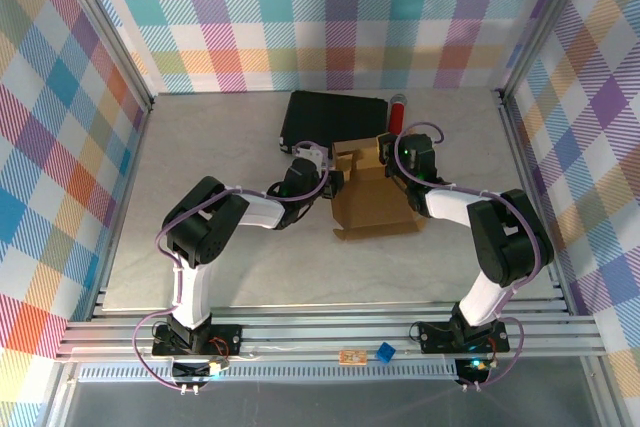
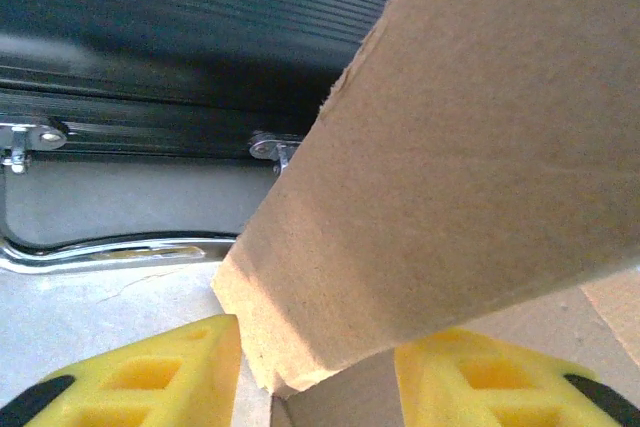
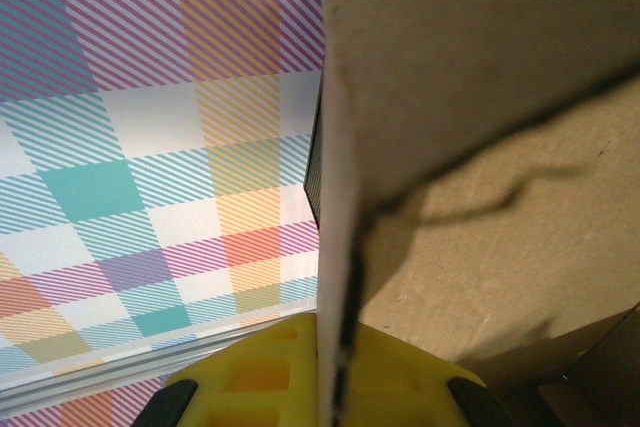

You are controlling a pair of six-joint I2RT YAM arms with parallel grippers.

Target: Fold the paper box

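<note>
Now, paper box: brown cardboard, partly folded, mid-table, just near of the black case, with a gripper at each side.
Left gripper: at the box's left side; yellow fingers stand apart, with a raised flap's corner over the gap.
Right gripper: at the box's far right corner; jaws together, pinching an upright cardboard panel seen edge-on.

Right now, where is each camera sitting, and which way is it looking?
Top: above, behind the arms, looking down; both arms, left tool, right tool, box and case show.
Left wrist: on the left arm, looking past its yellow fingers at a box flap and the case.
Right wrist: on the right arm, facing the plaid wall; its fingers pinch the box.
Shared: all see the box; top and left wrist see the case.
</note>
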